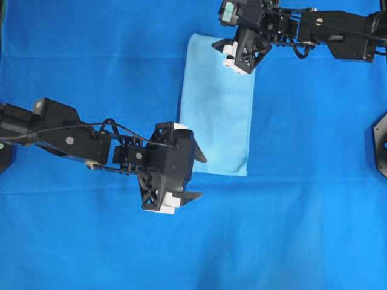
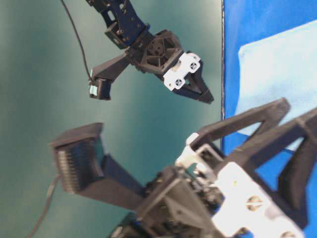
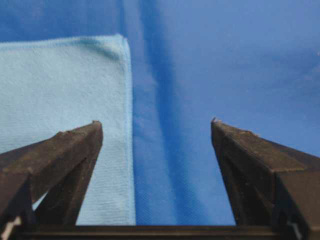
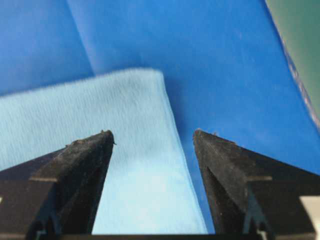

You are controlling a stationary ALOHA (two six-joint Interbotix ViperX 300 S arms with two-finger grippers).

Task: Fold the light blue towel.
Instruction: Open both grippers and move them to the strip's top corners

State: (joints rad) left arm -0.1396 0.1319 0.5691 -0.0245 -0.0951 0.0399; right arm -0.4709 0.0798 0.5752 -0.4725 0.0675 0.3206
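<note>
You have both grippers spread wide with nothing between the fingers. In the left wrist view the left gripper (image 3: 156, 125) shows two dark fingers (image 3: 60, 155) standing far apart, one over the edge of the light blue towel (image 3: 60, 100) and the other over the bare blue table cover (image 3: 225, 60); whether either tip touches the cloth you cannot tell from here. The right wrist view gives you the same picture for the right gripper (image 4: 152, 135): the fingers are wide open, straddling the towel's short edge near a corner, gripping nothing. From overhead, the towel (image 1: 217, 109) lies flat as a tall narrow rectangle on the table cover (image 1: 302, 211), a little above and right of centre. Your left gripper (image 1: 198, 178) sits at the towel's lower left corner and your right gripper (image 1: 221, 51) at its upper edge, so each arm covers a small part of the cloth. Only the overhead view shows the whole towel outline. The table-level view adds a teal wall (image 2: 49, 74) behind the table and the right gripper (image 2: 200, 91) hanging clear above the surface, with the left one blurred in the foreground.
</note>
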